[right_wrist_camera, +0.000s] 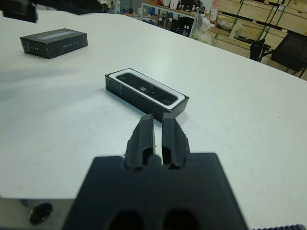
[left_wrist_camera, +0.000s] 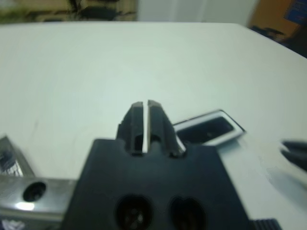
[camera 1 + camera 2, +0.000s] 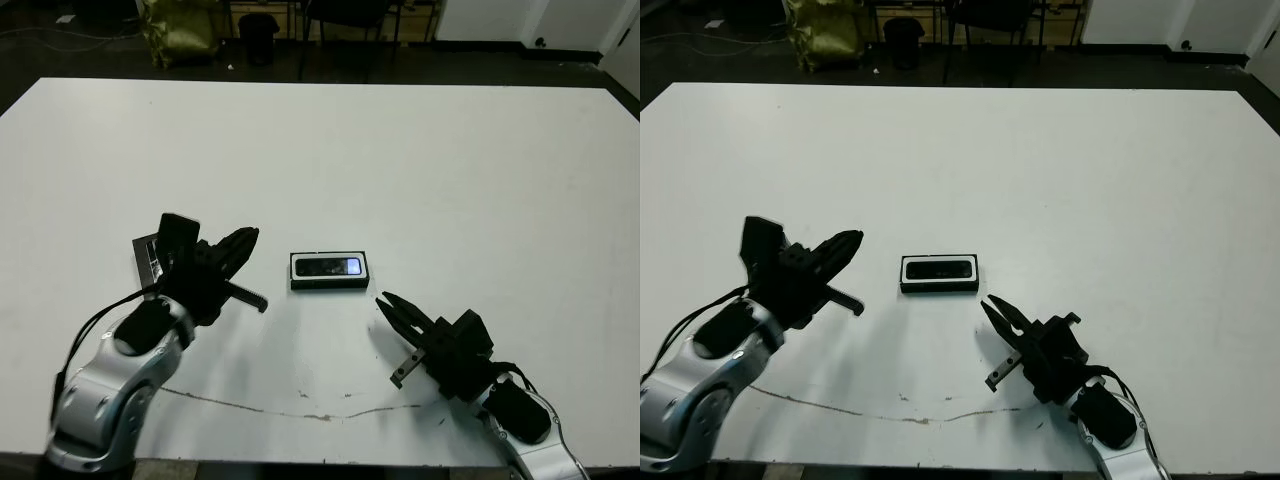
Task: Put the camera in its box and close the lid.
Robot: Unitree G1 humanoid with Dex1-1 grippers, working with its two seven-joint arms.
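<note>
The box, a black tray with white lining, lies at the table's middle front. The glossy black camera rests inside it, its bluish patch toward the right end. In the right wrist view the camera fills the box. The black lid with its grey strip lies apart to the box's left, where my left arm partly covers the lid. My left gripper hovers shut between lid and box, holding nothing. My right gripper is shut and empty, just in front of the box's right end.
A thin dark scratch line runs along the table near the front edge. Beyond the far edge stand chairs and a yellow-green bag. Shelving shows in the right wrist view.
</note>
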